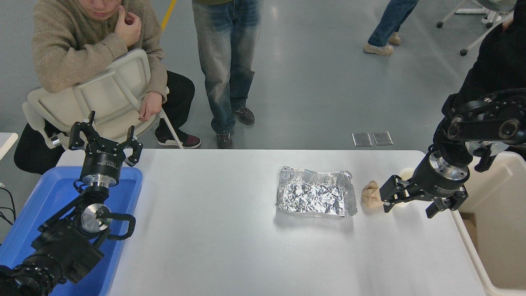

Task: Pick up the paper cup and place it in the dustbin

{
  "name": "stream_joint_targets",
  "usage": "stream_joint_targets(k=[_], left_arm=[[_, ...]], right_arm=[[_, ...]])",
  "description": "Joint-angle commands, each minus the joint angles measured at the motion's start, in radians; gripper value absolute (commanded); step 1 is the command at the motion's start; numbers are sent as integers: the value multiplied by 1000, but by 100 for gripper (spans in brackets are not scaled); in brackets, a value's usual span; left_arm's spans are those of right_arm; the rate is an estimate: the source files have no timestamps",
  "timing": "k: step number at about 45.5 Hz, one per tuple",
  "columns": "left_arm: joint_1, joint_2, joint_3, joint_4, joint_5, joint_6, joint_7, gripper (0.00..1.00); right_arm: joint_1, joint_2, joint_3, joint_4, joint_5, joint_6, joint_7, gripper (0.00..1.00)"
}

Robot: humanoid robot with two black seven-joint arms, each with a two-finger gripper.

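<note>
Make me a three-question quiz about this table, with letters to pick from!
1. Where is the crumpled brown paper wad?
A. Between the foil tray and the right gripper
B. Inside the blue tray
C. In the dustbin

2. What colour is the tray under the parked left arm?
A. Silver
B. Blue
C. Brown

3. What is the right gripper doing?
A. Shut on the foil tray
B. Open, holding nothing
C. Shut on the paper wad

Answers:
1. A: the wad lies on the white table just right of the foil tray, with the right gripper on its other side.
2. B: the tray at the lower left is bright blue; the left gripper stands open above its far edge.
3. B: its fingers are spread and nothing sits between them; the paper cup peeks out behind it.
</note>
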Motion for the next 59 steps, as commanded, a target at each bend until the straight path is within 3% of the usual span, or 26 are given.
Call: stream_joint_targets(k=[1, 13, 38, 49, 59], left_arm=[[0, 0, 0, 0, 0, 0, 0, 99], [0, 0, 0, 1, 0, 0, 0, 99], [0, 0, 0, 1, 0, 0, 0, 99], [0, 0, 0, 1, 0, 0, 0, 99], [0, 0, 0, 1, 0, 0, 0, 99]], right_arm=[[308, -19, -131, 136, 68, 33, -1, 100], [508, -10, -178, 191, 100, 33, -1, 100], [479, -16, -247, 122, 105, 33, -1, 99], [212, -36, -241, 4, 96, -257, -2, 100], [-13, -18, -198, -106, 97, -389, -1, 100]])
